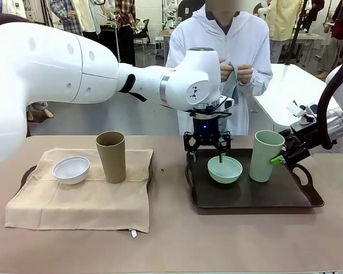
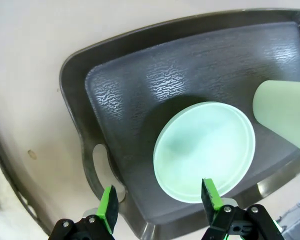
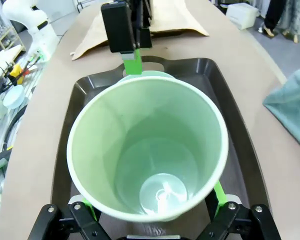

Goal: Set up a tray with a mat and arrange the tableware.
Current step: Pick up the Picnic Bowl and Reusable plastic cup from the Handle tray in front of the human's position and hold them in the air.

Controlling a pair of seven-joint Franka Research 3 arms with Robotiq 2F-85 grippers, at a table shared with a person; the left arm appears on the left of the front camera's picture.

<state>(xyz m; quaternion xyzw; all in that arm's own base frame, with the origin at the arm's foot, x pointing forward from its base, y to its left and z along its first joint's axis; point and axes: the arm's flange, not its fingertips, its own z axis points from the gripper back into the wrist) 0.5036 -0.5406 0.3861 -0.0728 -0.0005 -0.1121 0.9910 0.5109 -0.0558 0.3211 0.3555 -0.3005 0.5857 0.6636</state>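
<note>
Closest to the lens in the right wrist view is the mint green cup, upright on the dark tray and seen straight down its mouth. The right gripper is spread wide, with a finger on either side of the cup. The cup's rim hides the pads, so contact with the wall is uncertain, though nothing looks clenched. Beyond the cup hangs one green finger of the left gripper. The left wrist view shows what the right one does not: that gripper's jaws are released and straddle the rim of the mint green bowl, one pad above the bowl, the other outside it near the tray's handle cut-out. The front view alone takes in the whole other half of the table. There a beige mat is draped over a second tray, its front corners overhanging onto the tabletop. On the mat the white bowl and the brown cup stand side by side, near but apart. The same view shows a person at the far side holding a grey-blue cloth in both hands. On the dark tray, the mint green bowl sits toward the left end and the mint green cup toward the right, just apart. The tray's whole near strip is bare. A bare band of table separates the two trays, and more open tabletop lies in front of both.
</note>
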